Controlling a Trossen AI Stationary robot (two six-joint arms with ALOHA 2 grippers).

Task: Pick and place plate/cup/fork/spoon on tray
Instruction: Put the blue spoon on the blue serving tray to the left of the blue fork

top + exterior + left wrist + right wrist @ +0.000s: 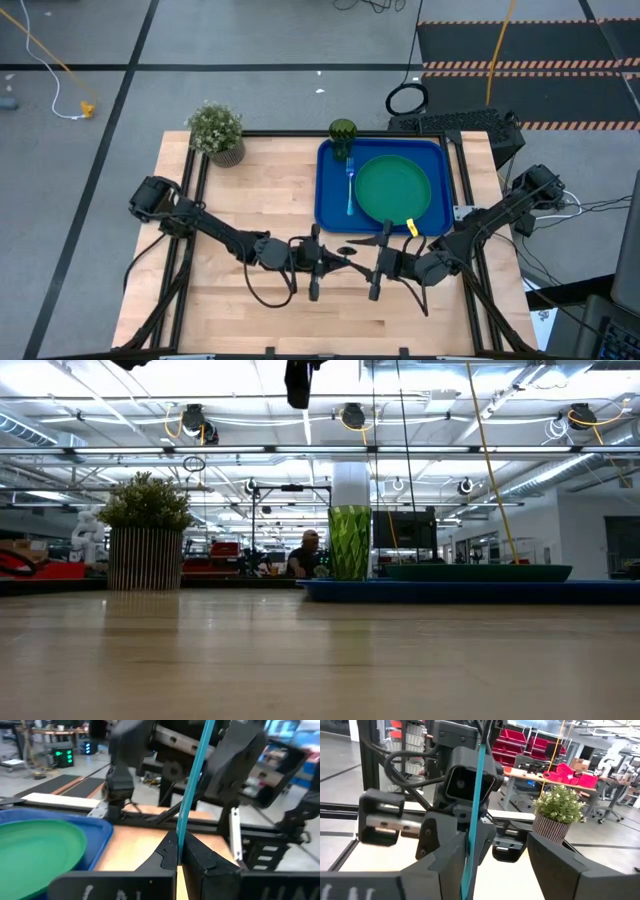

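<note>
Left claw (318,262) is clamped shut on the spoon (192,785), its blue handle upright between the fingers; right claw (380,262) faces it closely above the worktop (250,200), fingers parted, the handle against one finger, grip uncertain; a handover appears under way. On the tray (330,205): plate (392,188), fork (350,185) beside it, cup (342,135) at the far corner. Judged three items placed; spoon outstanding.

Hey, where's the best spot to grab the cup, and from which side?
Take the cup by its side wall near the rim, with the fingers straddling it, and come down from above. It stands upright in the far corner of the tray, and the fork lies close in front, so a level approach looks crowded.
</note>
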